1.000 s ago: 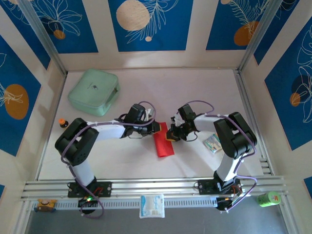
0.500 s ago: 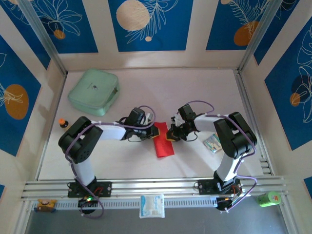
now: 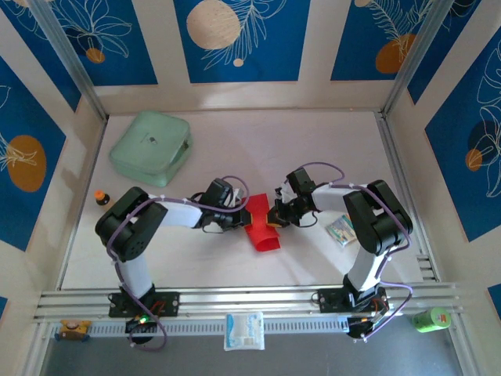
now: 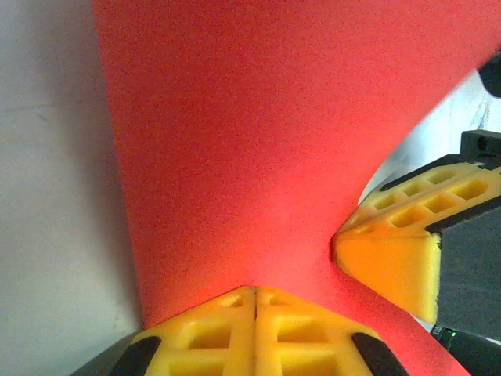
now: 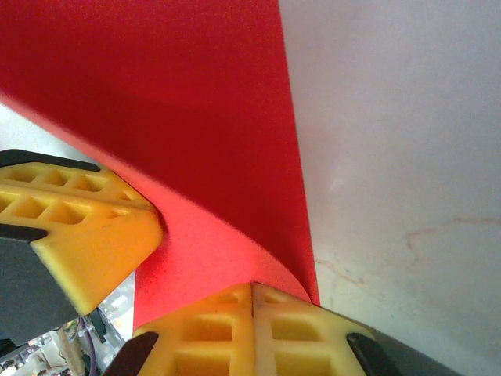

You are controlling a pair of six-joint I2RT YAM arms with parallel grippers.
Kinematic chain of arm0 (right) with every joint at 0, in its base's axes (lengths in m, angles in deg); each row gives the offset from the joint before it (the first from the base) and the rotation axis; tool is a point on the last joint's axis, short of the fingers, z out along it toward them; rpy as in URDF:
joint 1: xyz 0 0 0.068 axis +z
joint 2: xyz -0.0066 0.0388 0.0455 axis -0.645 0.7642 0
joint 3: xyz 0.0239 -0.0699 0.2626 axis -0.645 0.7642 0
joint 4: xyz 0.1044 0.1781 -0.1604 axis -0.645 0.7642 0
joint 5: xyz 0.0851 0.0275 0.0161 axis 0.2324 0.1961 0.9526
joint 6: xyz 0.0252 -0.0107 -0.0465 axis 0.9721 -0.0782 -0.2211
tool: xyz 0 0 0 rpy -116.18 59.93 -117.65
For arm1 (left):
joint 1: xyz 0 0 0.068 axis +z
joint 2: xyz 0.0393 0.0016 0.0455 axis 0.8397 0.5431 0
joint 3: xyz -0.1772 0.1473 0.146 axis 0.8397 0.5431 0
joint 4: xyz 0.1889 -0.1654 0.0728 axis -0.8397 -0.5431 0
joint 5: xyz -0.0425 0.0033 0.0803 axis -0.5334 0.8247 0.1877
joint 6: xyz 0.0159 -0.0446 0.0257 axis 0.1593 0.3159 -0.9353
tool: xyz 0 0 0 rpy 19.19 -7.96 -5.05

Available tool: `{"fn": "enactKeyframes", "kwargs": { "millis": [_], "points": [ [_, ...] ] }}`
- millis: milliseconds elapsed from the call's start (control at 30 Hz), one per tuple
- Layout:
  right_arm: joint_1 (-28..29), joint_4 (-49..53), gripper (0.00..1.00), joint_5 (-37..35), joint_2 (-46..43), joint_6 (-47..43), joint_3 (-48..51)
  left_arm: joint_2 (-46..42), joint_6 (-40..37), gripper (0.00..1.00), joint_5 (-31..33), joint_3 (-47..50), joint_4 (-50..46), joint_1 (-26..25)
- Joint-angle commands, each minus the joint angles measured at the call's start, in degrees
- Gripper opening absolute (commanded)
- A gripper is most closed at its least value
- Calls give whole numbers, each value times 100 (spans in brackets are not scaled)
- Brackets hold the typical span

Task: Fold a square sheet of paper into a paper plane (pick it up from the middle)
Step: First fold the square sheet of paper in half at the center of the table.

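Note:
The square sheet of paper (image 3: 261, 228) is bright red and lies as a folded strip at the table's middle, its near end lifted and curved. My left gripper (image 3: 243, 215) is shut on the paper's left edge. My right gripper (image 3: 273, 215) is shut on its right edge. In the left wrist view the paper (image 4: 250, 141) runs from my closed left gripper (image 4: 255, 288), with a right gripper finger (image 4: 391, 258) beside it. In the right wrist view the paper (image 5: 196, 102) curls up into my closed right gripper (image 5: 252, 285), next to a left gripper finger (image 5: 86, 235).
A mint-green case (image 3: 150, 146) lies at the back left. A small white packet (image 3: 341, 229) sits in the bend of my right arm, and a small orange-capped bottle (image 3: 101, 197) stands at the left edge. Another white packet (image 3: 244, 330) and a green can (image 3: 431, 319) rest by the front rail.
My left gripper has drawn slightly back to the left and nearer. The paper's near end, flat a second ago, now bows up in front of the two grippers. The right gripper has barely moved.

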Motion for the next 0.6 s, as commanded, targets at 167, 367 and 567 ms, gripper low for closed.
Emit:
{"fn": "enactKeyframes", "kwargs": {
  "millis": [167,367,567],
  "points": [
    [-71,423,0,-640,108,83,220,-57,-227,0,-43,-642,-573,214],
    [-65,423,0,-624,116,81,205,430,-282,0,-275,-795,-521,446],
    [-63,423,0,-628,116,79,228,690,-371,0,-226,-680,-489,537]
  ]
}}
